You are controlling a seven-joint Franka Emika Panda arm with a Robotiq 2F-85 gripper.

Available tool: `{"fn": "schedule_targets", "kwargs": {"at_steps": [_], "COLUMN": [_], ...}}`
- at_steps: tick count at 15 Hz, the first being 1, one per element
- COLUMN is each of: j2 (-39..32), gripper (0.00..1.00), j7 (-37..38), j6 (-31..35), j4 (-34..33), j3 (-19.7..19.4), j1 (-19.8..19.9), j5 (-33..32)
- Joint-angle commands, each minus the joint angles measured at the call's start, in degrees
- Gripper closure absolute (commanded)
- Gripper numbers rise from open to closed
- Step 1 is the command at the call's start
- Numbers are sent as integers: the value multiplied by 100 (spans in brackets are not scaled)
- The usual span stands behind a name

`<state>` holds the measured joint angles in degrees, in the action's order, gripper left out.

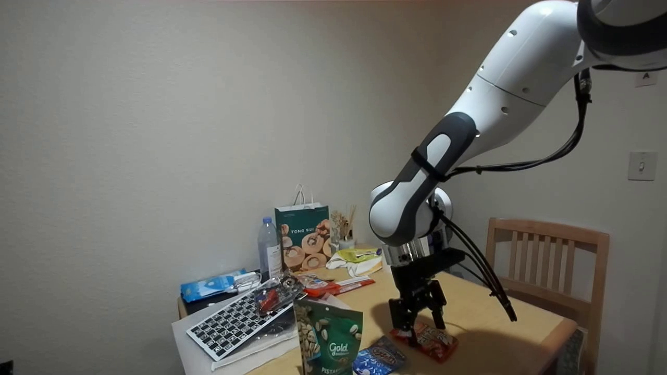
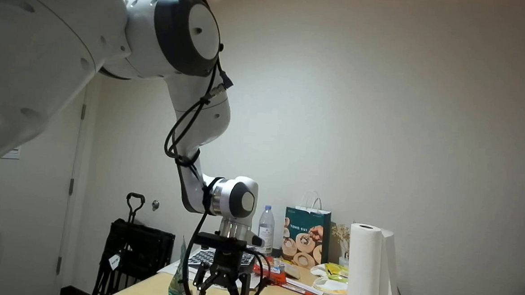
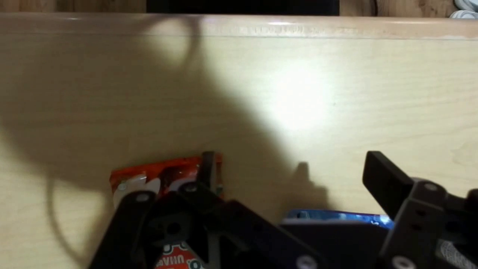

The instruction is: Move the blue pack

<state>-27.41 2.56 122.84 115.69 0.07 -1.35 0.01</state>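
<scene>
In an exterior view we find the blue pack (image 1: 378,359) lying flat just to the right of the standing green pouch (image 1: 336,336). It is small and glossy, bright blue flecked with white, darker at one end, with an oval emblem. We see the robot arm (image 1: 505,88) slanting down, bent at the wrist; the gripper (image 3: 293,172) points downward, right of the pouch in both exterior views, its fingers (image 3: 386,183) spread wide.

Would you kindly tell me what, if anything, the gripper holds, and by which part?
Nothing is held: the gripper stands open, its fingers wide apart.
</scene>
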Motion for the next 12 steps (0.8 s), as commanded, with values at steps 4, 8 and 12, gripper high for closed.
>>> {"fn": "schedule_targets", "kwargs": {"at_steps": [4,8,12], "j2": [-102,-591,-1044], "gripper": [0,0,0], "j7": [-353,-408,-562], "j6": [-195,-476,-516], "j4": [-155,-787,-1426], "j3": [133,174,186], "j1": [96,23,-2], "j5": [180,124,-20]}}
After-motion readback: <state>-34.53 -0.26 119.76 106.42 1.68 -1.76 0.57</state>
